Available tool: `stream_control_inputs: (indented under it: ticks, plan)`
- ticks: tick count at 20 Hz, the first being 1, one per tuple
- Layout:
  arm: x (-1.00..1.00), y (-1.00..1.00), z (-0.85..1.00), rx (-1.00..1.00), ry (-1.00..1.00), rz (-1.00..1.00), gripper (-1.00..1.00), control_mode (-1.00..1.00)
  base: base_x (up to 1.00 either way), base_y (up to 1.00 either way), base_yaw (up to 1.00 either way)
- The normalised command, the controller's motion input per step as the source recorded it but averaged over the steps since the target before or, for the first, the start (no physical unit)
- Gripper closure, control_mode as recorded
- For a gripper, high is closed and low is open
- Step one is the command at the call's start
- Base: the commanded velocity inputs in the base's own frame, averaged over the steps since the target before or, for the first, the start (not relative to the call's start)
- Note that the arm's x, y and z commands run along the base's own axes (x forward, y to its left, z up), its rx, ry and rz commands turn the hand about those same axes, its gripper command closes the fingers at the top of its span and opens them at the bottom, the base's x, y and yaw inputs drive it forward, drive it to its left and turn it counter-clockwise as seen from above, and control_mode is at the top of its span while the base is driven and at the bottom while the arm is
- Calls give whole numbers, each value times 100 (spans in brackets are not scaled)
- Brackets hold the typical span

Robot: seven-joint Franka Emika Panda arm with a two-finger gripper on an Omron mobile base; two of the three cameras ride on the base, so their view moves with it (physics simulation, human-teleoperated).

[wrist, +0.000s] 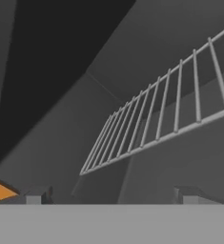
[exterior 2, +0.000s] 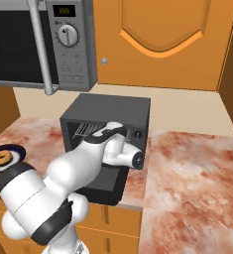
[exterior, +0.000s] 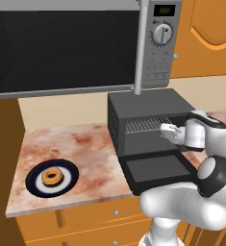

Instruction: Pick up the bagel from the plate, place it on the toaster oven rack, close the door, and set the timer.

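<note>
Nearest you, the toaster oven's dark drop-down door [exterior: 157, 169] lies flat open on the marbled pink counter [exterior: 90, 144]. Your white two-finger gripper [exterior: 166, 130] sits right at the mouth of the compact dark grey toaster oven [exterior: 148, 108], jaws spread wide with nothing in them, thin silver wire rack [wrist: 166, 121] just ahead. The small golden-brown bagel [exterior: 52, 177] is over at 9 o'clock, on the round navy-rimmed plate [exterior: 35, 181].
</note>
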Motion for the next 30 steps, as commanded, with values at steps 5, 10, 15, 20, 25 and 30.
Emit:
stream_control_inputs:
  ticks: [5, 10, 15, 20, 25, 30]
  plan:
    - [13, 19, -5, 0, 0, -2, -100, -100, 0, 0, 0]
    - [15, 20, -3, 0, 0, -2, -100, -100, 0, 0, 0]
    - [11, 6, -5, 1, 0, -1, -100, -100, 0, 0, 0]
    - [12, 0, -6, 3, 0, 0, -100, -100, 0, 0, 0]
    - [14, 0, -4, 3, 0, 0, -100, -100, 0, 0, 0]
    - [18, 0, -5, 2, -2, 0, -100, -100, 0, 0, 0]
